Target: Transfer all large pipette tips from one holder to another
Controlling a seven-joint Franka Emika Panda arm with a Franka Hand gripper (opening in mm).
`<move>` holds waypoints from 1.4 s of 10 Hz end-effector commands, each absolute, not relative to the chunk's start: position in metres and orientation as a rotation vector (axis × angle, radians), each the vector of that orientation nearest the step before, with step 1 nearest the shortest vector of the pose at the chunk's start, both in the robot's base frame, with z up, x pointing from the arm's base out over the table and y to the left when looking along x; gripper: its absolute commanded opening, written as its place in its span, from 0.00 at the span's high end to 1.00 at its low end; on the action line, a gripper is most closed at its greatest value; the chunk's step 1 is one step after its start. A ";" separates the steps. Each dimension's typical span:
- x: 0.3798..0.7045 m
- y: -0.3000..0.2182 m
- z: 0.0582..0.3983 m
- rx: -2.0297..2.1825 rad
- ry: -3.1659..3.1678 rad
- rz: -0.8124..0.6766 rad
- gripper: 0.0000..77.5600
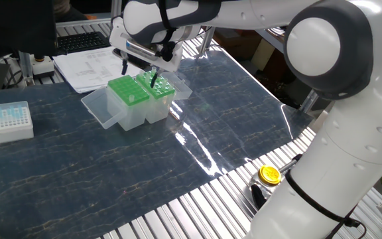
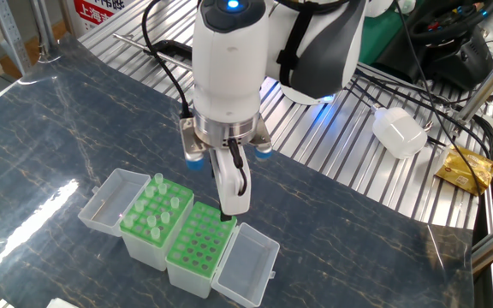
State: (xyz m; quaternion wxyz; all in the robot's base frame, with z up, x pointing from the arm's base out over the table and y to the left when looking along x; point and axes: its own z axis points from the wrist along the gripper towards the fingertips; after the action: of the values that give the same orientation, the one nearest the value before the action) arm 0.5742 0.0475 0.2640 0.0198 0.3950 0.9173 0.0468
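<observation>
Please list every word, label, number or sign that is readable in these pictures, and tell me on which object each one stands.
Red and white sign at the top edge of the other fixed view: carries white East Asian characters and some digits, cut off by the frame; too small and blurred to quote.
Printed paper sheets behind the green tip holders: lines of print, too small to read.
Small white tip box: no readable label.
Gripper and arm: no readable marking.
</observation>
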 end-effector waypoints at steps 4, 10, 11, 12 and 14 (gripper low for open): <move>0.587 0.031 0.256 1.169 2.848 0.118 0.00; 0.596 0.009 0.244 1.095 2.864 0.126 0.00; 0.597 0.004 0.242 1.075 2.869 0.127 0.00; 0.598 0.002 0.240 1.069 2.868 0.129 0.00; 0.598 0.001 0.240 1.057 2.872 0.128 0.00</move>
State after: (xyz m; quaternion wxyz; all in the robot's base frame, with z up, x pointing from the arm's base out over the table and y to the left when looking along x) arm 0.5967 0.0012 0.2386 0.0371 0.3458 0.9367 0.0409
